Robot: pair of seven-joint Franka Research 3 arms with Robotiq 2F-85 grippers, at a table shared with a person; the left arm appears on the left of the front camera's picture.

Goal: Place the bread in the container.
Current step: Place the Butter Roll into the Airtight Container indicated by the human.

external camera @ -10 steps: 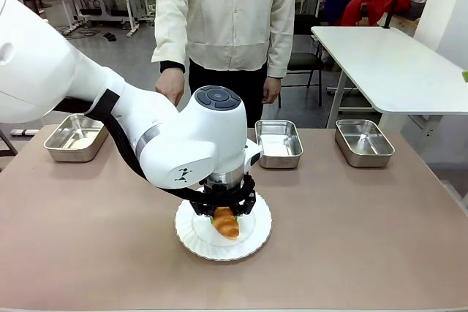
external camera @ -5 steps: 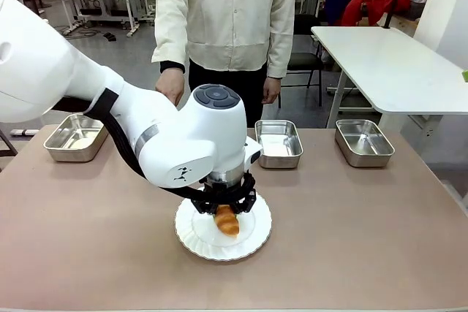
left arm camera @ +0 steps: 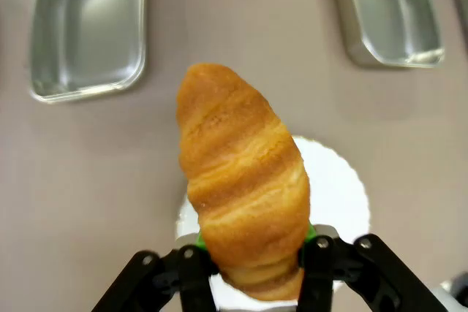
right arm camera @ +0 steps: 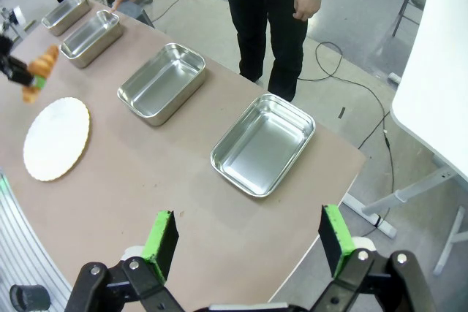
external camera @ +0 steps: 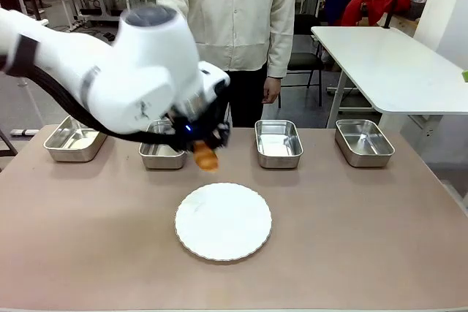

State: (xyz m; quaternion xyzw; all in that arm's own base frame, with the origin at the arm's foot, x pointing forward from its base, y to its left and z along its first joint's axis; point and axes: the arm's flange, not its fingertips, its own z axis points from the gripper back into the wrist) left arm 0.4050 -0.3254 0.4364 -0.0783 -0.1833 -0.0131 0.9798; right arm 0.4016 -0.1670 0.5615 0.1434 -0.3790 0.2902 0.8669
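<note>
One croissant, the bread [left arm camera: 245, 180], sits clamped between my left gripper [left arm camera: 252, 268] jaws, which are closed on its lower end. In my left wrist picture its long axis runs from the bottom centre up and slightly left, the free tapered tip pointing toward the upper middle of the frame. In the front picture the bread [external camera: 205, 156] hangs in the air at centre left, above bare table, between the white plate [external camera: 223, 221] below it and the row of pans along the far edge. Nearest is the second pan from the left, the container [external camera: 162, 154], just left of the bread. A person's finger [right arm camera: 117, 6] points into that pan at the upper left of my right wrist picture. My right gripper [right arm camera: 248, 250] stands with jaws wide apart, holding nothing, at the bottom of that frame, over the table's corner edge.
</note>
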